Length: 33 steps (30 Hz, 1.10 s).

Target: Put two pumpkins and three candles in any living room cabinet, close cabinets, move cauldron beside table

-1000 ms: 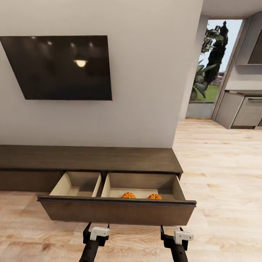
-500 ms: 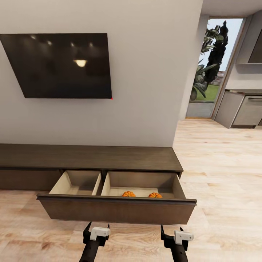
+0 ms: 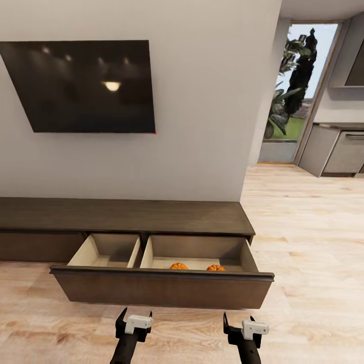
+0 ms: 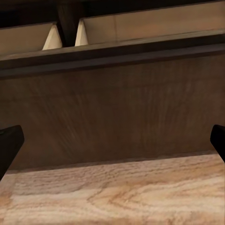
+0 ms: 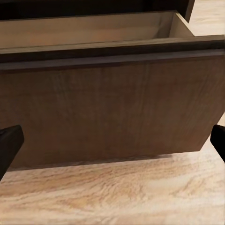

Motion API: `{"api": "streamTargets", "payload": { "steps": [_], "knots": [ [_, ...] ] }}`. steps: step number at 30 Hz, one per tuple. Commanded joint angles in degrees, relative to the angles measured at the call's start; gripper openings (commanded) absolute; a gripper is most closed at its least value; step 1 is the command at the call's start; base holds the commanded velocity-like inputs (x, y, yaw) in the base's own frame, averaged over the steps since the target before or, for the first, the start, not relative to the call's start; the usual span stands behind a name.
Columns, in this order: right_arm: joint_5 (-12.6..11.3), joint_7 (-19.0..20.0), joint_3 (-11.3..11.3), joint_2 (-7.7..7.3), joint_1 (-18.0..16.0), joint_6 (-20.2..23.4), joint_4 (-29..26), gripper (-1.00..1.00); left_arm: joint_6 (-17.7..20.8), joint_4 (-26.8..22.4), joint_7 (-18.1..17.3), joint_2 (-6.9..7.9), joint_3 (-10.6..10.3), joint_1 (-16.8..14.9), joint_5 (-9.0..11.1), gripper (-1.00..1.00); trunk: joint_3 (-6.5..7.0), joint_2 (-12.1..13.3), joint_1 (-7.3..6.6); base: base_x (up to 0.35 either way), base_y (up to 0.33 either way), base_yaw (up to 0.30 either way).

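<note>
The cabinet [image 3: 126, 216] is sitting low and long against the wall under the television [image 3: 83, 86], dark brown wood with flat fronts that carry no handles. Its drawer [image 3: 162, 288] is standing pulled out toward the robot, showing a pale wood interior split by a divider into two compartments. In the compartment farther from the television's side, the two pumpkins are lying near the drawer front: one pumpkin [image 3: 178, 266] toward the divider and the other pumpkin [image 3: 215, 268] beside it, a little apart, both small, squat and orange, with only their tops showing above the front panel. The other compartment is showing only its pale floor and walls. The left claw [image 3: 134, 316] and the right claw [image 3: 238, 318] are hanging just in front of the drawer front over the wooden floor [image 3: 303, 227], each spread wide with its fingers at the edges of its wrist view, gripping nothing.
</note>
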Motion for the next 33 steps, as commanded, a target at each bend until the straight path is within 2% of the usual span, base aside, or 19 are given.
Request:
{"api": "streamTargets", "payload": {
  "steps": [1, 15, 22, 26, 33],
  "knots": [
    [-0.26, -0.46, 0.48, -0.04, -0.06, -0.18, 0.03, 1.0, -0.23, 0.03, 0.3, 0.01, -0.49, -0.05, 0.39, 1.0, -0.05, -0.02, -0.01, 0.0, 0.0, 0.0],
    [-0.27, -0.46, 0.52, -0.01, -0.06, -0.26, 0.04, 1.0, -0.92, -0.27, 0.3, 0.11, -0.69, -0.05, 0.3, 1.0, -0.05, -0.02, -0.01, 0.0, 0.0, 0.0],
    [-0.03, -0.46, 0.64, -0.03, -0.06, -0.27, 0.22, 1.0, -1.77, -0.13, 0.31, 0.12, -0.62, -0.05, 0.23, 1.0, -1.31, -2.83, 1.53, 0.0, 0.0, 0.0],
    [0.05, -0.46, 0.71, 0.02, -0.06, -0.27, 0.22, 1.0, -1.9, -0.12, 0.3, 0.12, -0.65, -0.05, 0.23, 1.0, -1.31, -2.83, 1.53, 0.0, 0.0, 0.0],
    [0.09, -0.46, 0.81, 0.03, -0.06, -0.36, 0.29, 1.0, -2.13, -0.2, 0.35, 0.12, -0.79, -0.05, 0.22, 1.0, -2.56, -5.64, 3.07, 0.0, 0.0, 0.0]
  ]
}}
